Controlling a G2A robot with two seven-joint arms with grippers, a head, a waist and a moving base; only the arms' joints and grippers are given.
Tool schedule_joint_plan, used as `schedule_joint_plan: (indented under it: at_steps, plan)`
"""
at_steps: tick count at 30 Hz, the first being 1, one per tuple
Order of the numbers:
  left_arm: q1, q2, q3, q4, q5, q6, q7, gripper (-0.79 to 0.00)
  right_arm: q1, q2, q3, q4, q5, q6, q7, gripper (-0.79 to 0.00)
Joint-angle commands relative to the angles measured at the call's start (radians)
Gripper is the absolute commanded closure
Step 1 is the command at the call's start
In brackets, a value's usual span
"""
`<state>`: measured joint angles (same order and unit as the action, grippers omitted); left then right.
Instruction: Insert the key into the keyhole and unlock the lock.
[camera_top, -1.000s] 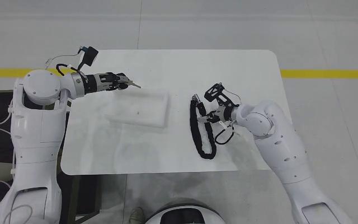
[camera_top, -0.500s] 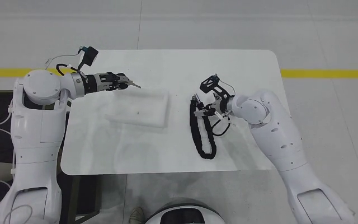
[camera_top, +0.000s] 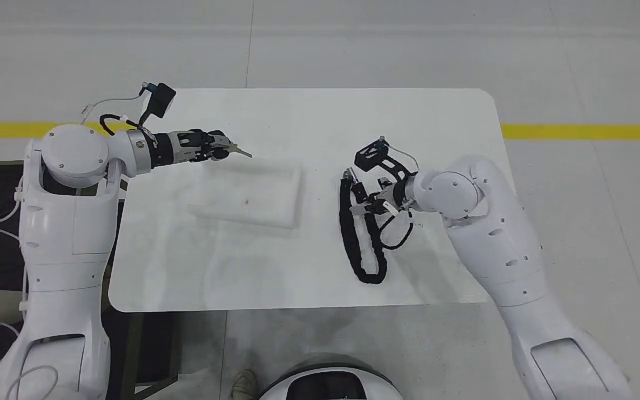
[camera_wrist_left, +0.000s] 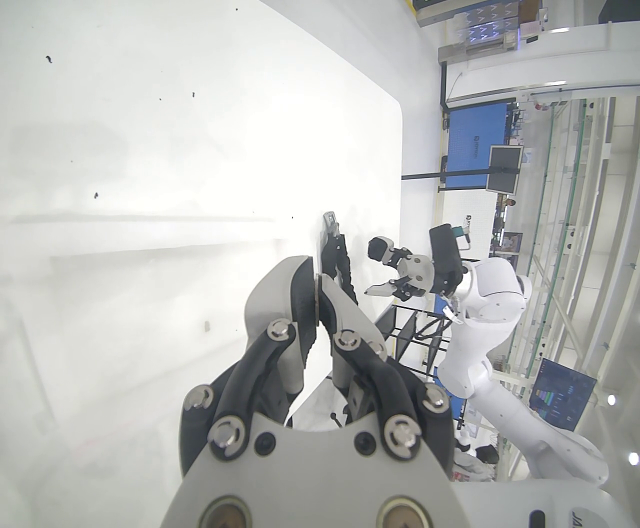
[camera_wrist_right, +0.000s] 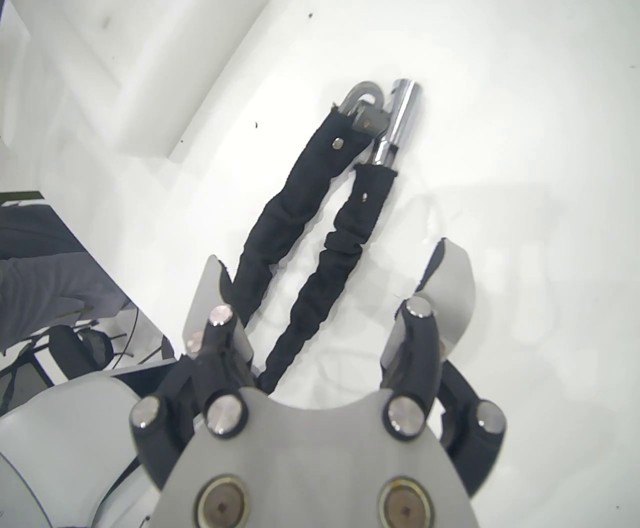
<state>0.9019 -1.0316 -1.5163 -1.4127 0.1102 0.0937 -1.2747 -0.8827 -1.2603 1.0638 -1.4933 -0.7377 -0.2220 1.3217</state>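
The left gripper (camera_wrist_left: 317, 287) has its pads pressed together on the key (camera_top: 241, 153), a thin metal blade that sticks out past the fingertips. It hangs in the air above the far left part of the table (camera_top: 450, 120), just beyond the far edge of a shallow white tray (camera_top: 255, 195) that lies on the tabletop.

The right gripper (camera_wrist_right: 332, 270) is spread wide and pinches nothing. It sits low over the chain lock (camera_top: 350, 235), with the two black-sleeved strands running out between its fingers. One finger (camera_wrist_right: 212, 280) overlaps the outer strand, though from here I can't say whether it touches.

The chain lies as a long, narrow loop on the table, right of the tray and well apart from the key. At its far end the bare metal link and the shiny lock cylinder (camera_wrist_right: 402, 117) rest side by side on the surface, beyond the open fingers.
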Motion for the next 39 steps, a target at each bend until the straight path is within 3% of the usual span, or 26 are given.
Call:
schedule_joint_plan:
  at_steps: [1, 9, 10, 11, 16, 24, 28, 29, 30, 31, 32, 39]
  plan:
    - [0.000, 0.000, 0.000, 0.000, 0.000, 0.000, 0.000, 0.000, 0.035, -0.011, -0.036, 0.043, -0.059, 0.011, 0.009, -0.668]
    - [0.000, 0.000, 0.000, 0.000, 0.000, 0.000, 0.000, 0.000, 0.111, -0.054, -0.098, 0.165, -0.121, 0.015, -0.004, -0.566]
    - [0.000, 0.000, 0.000, 0.000, 0.000, 0.000, 0.000, 0.000, 0.115, -0.060, -0.103, 0.178, -0.126, 0.016, -0.002, -0.354]
    - [0.000, 0.000, 0.000, 0.000, 0.000, 0.000, 0.000, 0.000, 0.119, -0.065, -0.103, 0.190, -0.119, 0.017, -0.003, -0.292]
    - [0.000, 0.000, 0.000, 0.000, 0.000, 0.000, 0.000, 0.000, 0.146, -0.088, -0.110, 0.250, -0.142, 0.021, -0.006, -0.283]
    - [0.000, 0.000, 0.000, 0.000, 0.000, 0.000, 0.000, 0.000, 0.169, -0.127, -0.120, 0.301, -0.166, 0.013, -0.009, -0.388]
    - [0.000, 0.000, 0.000, 0.000, 0.000, 0.000, 0.000, 0.000, 0.179, -0.144, -0.126, 0.320, -0.216, 0.021, -0.009, -0.372]
    - [0.000, 0.000, 0.000, 0.000, 0.000, 0.000, 0.000, 0.000, 0.179, -0.149, -0.125, 0.325, -0.225, 0.022, -0.009, -0.292]
    - [0.000, 0.000, 0.000, 0.000, 0.000, 0.000, 0.000, 0.000, 0.180, -0.153, -0.123, 0.329, -0.233, 0.025, -0.010, -0.268]
    - [0.000, 0.000, 0.000, 0.000, 0.000, 0.000, 0.000, 0.000, 0.180, -0.156, -0.122, 0.332, -0.243, 0.026, -0.011, -0.065]
    - [0.000, 0.000, 0.000, 0.000, 0.000, 0.000, 0.000, 0.000, 0.179, -0.160, -0.120, 0.334, -0.248, 0.026, -0.012, 0.000]
    - [0.000, 0.000, 0.000, 0.000, 0.000, 0.000, 0.000, 0.000, 0.166, -0.174, -0.058, 0.321, -0.255, 0.025, 0.013, 0.000]
